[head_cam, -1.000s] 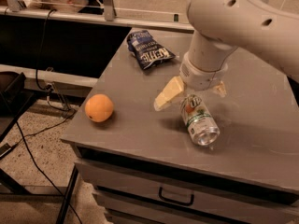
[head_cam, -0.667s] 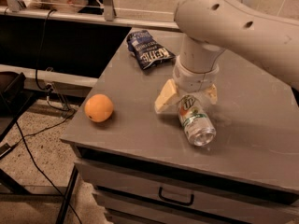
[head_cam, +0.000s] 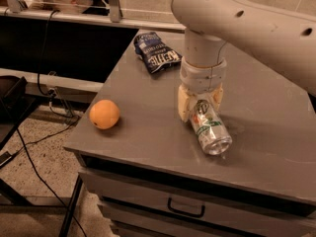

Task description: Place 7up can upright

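Note:
The 7up can (head_cam: 211, 129) lies on its side on the grey table (head_cam: 276, 127), one end pointing toward the front edge. It is silver-white with green bands. My gripper (head_cam: 200, 108) comes straight down over the can's far end. Its two cream fingers (head_cam: 183, 103) stand on either side of the can and are closing on it. The white arm rises above it and hides the can's far end.
An orange (head_cam: 104, 114) sits near the table's front left corner. A dark blue chip bag (head_cam: 157, 52) lies at the back left. A drawer with a handle (head_cam: 185, 209) is under the tabletop. Cables run over the floor at left.
The arm has shifted left over the can. The left finger, earlier splayed wide, has come in close to the can. The can still lies on its side and has turned slightly.

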`<state>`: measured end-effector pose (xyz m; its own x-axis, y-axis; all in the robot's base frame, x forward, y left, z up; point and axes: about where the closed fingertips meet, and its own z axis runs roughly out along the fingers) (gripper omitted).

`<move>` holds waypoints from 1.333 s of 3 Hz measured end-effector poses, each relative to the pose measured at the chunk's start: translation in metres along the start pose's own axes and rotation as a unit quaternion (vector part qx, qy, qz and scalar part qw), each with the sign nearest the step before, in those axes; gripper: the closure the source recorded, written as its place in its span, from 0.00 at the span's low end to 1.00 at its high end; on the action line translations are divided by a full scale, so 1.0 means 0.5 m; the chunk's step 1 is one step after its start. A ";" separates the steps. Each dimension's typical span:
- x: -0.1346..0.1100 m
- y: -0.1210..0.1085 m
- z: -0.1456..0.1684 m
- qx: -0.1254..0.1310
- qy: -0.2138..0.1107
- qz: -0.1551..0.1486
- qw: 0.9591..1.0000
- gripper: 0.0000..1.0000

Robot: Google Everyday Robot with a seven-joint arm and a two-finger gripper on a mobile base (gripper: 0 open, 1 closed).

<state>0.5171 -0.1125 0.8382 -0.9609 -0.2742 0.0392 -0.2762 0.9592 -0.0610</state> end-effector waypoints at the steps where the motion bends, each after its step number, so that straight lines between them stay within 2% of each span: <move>1: 0.001 0.002 -0.016 0.002 0.023 -0.033 0.999 0.87; 2: 0.000 -0.005 -0.049 -0.007 -0.010 -0.088 0.996 1.00; 3: 0.000 -0.035 -0.115 -0.038 -0.124 -0.162 0.978 1.00; 4: 0.031 -0.047 -0.135 -0.090 -0.215 -0.188 0.954 1.00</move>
<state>0.5099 -0.1345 0.9078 -0.7254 -0.5664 -0.3912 -0.6316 0.7736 0.0511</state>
